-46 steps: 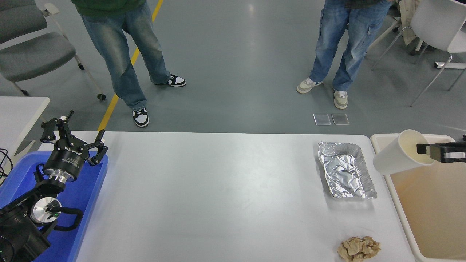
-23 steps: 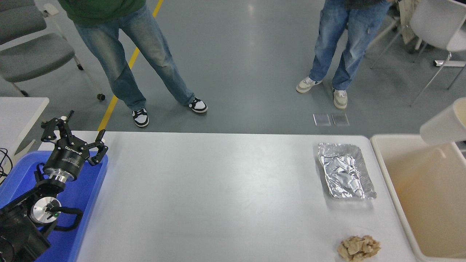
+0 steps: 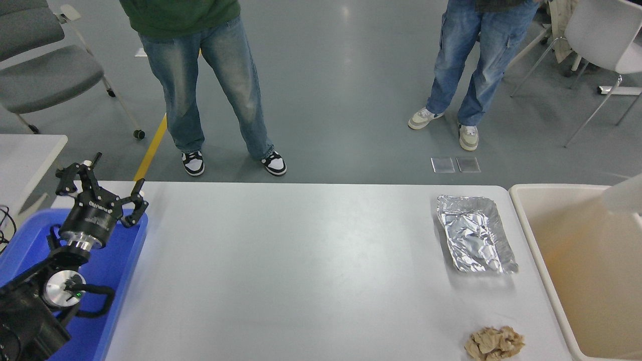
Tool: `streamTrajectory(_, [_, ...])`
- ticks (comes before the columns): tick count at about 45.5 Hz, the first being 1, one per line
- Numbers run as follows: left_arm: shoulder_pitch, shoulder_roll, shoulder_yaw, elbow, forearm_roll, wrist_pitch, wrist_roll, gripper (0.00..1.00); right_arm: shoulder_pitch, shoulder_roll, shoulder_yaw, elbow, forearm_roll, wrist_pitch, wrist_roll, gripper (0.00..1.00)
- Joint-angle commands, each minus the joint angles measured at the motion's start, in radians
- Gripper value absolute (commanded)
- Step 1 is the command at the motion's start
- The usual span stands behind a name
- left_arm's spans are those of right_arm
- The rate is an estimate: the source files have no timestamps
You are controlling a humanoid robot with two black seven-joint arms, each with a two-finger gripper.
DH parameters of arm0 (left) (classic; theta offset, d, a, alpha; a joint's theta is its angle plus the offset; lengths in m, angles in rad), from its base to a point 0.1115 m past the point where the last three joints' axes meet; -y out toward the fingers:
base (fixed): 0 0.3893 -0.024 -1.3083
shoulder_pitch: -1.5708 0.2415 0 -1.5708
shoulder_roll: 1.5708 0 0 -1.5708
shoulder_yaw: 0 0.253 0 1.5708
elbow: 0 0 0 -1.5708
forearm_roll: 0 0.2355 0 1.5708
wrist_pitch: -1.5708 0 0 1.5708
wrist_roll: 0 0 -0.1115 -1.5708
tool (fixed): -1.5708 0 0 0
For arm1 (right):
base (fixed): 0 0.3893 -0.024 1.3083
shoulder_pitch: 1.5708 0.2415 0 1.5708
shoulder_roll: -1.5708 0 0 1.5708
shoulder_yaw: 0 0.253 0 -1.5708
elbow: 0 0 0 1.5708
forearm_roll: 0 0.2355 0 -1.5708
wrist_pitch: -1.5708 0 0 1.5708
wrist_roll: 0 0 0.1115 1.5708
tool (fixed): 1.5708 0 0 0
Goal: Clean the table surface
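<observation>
The table surface is a plain, matte white-grey. At 3 o'clock on it the foil tray is shiny silver with many wrinkles, and at 5 o'clock the crumpled paper is light brown. The bin at the right edge is cream-beige. At 9 o'clock the left gripper is black, above a bright blue tray.

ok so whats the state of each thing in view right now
foil tray: upright on the table, crumpled, empty
brown paper wad: crumpled, lying at the table's near right
beige bin: open, beside the table's right end
white cup: blurred, over the bin at the right edge
blue bin: open, at the table's left end
left gripper: parked over the blue bin, fingers open
</observation>
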Motion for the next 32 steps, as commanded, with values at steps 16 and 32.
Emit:
streamTrajectory(16, [0.000, 0.000, 0.000, 0.000, 0.000, 0.000, 0.000, 1.00, -0.162, 0.563, -0.059, -0.664, 0.148, -0.048, -0.077, 0.00])
streamTrajectory(32, [0.000, 0.000, 0.000, 0.000, 0.000, 0.000, 0.000, 1.00, -0.177, 0.607, -0.058, -0.664, 0.191, -0.102, -0.147, 0.00])
